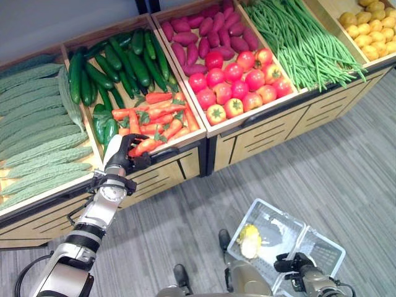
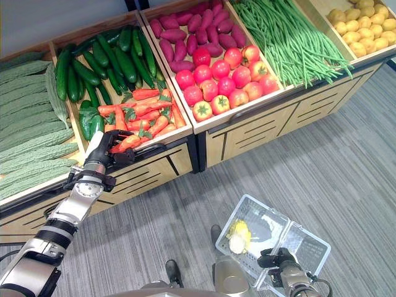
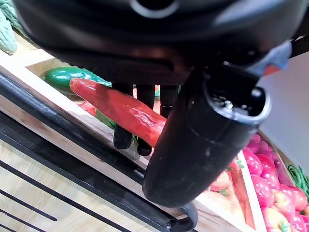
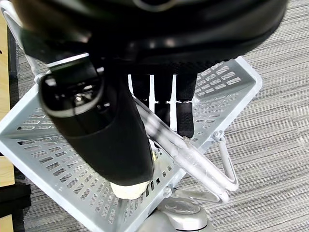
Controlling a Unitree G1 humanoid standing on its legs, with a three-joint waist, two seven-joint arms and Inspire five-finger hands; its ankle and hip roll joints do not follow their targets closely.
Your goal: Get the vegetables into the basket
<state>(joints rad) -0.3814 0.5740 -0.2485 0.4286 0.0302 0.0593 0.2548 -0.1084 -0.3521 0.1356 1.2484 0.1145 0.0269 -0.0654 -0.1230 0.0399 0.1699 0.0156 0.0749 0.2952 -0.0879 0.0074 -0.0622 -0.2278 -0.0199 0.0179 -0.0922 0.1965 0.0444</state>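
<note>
Left wrist view: left hand (image 3: 203, 140) fingers (image 3: 123, 130) curled round carrot; right wrist view: right hand (image 4: 111, 140) fingers clasp basket handle (image 4: 193, 159).

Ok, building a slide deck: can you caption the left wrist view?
Left hand closes on a carrot at the front edge of the produce bin.

The left hand (image 2: 106, 148) reaches to the front edge of a wooden bin (image 2: 162, 148), its fingers curled round a carrot from the pile of carrots. Cucumbers (image 2: 105, 59) lie behind that pile in the same bin. To the right are tomatoes (image 2: 223, 77), purple sweet potatoes (image 2: 192, 31) and long green beans (image 2: 288, 37). Low on the grey floor (image 2: 322, 161), the right hand (image 2: 278, 258) grips the handle of a pale basket (image 2: 272, 226) that holds a napa cabbage (image 2: 238, 235).
</note>
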